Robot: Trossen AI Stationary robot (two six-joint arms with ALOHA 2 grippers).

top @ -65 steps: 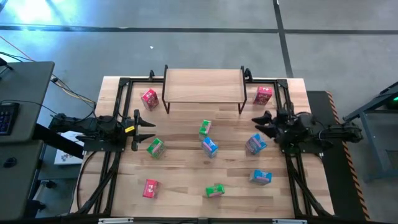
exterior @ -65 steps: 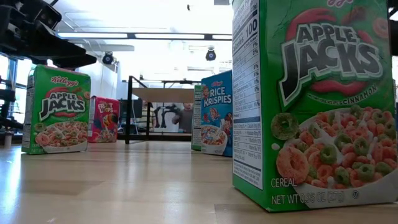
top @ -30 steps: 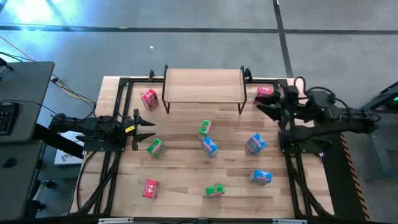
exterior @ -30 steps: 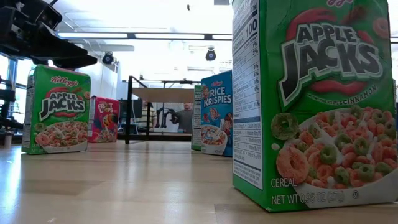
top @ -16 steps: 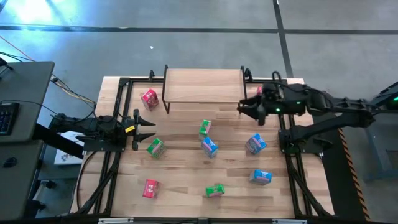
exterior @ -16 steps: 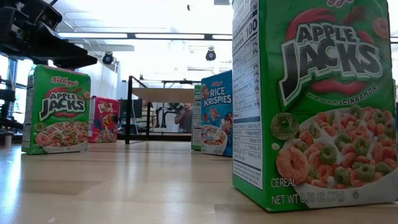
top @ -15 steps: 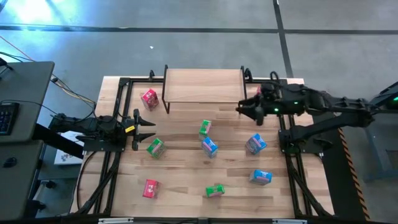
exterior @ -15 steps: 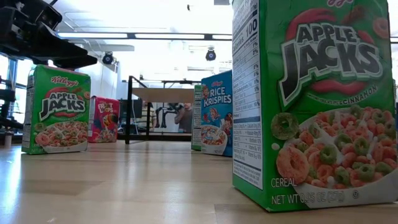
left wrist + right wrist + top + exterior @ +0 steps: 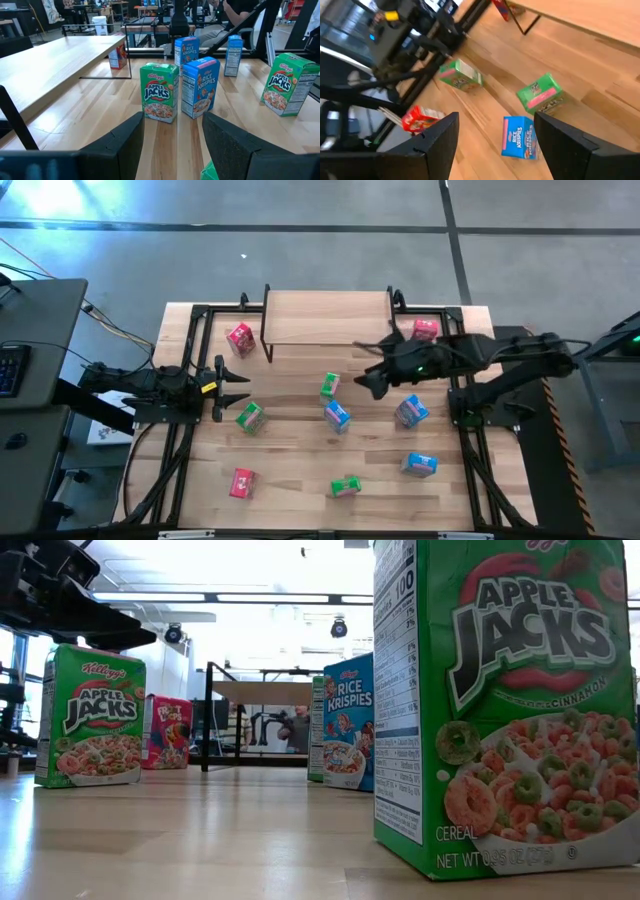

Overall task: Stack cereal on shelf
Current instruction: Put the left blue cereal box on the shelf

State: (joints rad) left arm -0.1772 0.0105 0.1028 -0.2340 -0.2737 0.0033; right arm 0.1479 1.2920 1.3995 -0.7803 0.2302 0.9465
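Note:
Several small cereal boxes stand or lie scattered on the table in front of the shelf (image 9: 328, 318), whose top board is bare. A green box (image 9: 330, 387) and a blue box (image 9: 337, 416) sit mid-table, and a red box (image 9: 424, 330) stands by the shelf's right legs. My right gripper (image 9: 368, 380) hovers open just right of the middle green box, above the table. In its wrist view my right gripper (image 9: 496, 120) looks down on the blue box (image 9: 520, 136) and the green box (image 9: 540, 95). My left gripper (image 9: 245, 386) waits open at the table's left, beside another green box (image 9: 249, 416).
More boxes lie around: red (image 9: 240, 338) at the far left, red (image 9: 242, 482) and green (image 9: 346, 486) near the front edge, and blue ones (image 9: 411, 410) (image 9: 420, 465) on the right. Black frame rails run along both table sides. A person (image 9: 297, 728) stands behind the table.
My right gripper has swung from the table's far right corner, by the red box, toward the table's middle and a little nearer. It has tipped to point more downward and now hangs beside the middle green box. No box has moved.

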